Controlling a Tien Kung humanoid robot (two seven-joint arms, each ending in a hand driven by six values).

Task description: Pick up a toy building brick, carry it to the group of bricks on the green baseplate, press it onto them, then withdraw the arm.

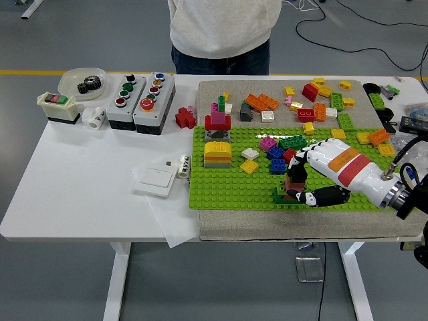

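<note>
- Right robot hand (297, 179): fingers curled around a brown brick (291, 195), low over the green baseplate (227, 187).
- Brick group (277, 152): on the baseplate, just beyond the hand.
- Bowl (81, 83): left of the baseplate, holding a gear (88, 84).

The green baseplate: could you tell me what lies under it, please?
Under the green baseplate lies a grey mat, showing around its edges. Whatever sits under its middle is covered.

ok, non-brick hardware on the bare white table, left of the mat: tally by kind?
Push-button control boxes: 2
Rocker switch box: 1
Dish holding a gear: 1
White wall switch plate: 1
White pipe fittings: 2
Total: 7
</note>
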